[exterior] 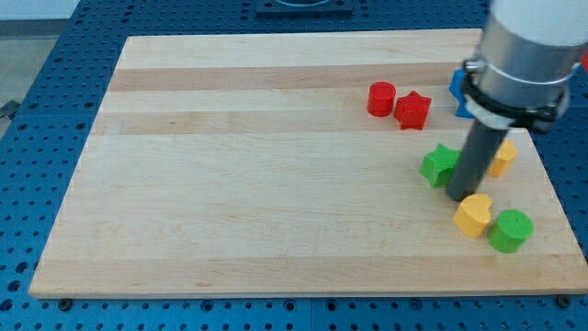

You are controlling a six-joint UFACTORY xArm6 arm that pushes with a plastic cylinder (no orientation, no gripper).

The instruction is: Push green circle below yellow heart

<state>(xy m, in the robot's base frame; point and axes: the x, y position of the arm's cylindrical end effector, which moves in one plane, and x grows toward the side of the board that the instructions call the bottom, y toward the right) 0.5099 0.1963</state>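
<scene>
The green circle lies near the board's lower right corner. The yellow heart sits just to its left and slightly higher, touching or nearly touching it. My tip rests on the board just above and left of the yellow heart, close to it. A green star-like block lies up and to the left of my tip, beside the rod. A second yellow block shows partly behind the rod on its right.
A red cylinder and a red star sit together toward the view's top right. A blue block is mostly hidden behind the arm. The board's right edge runs close to the green circle.
</scene>
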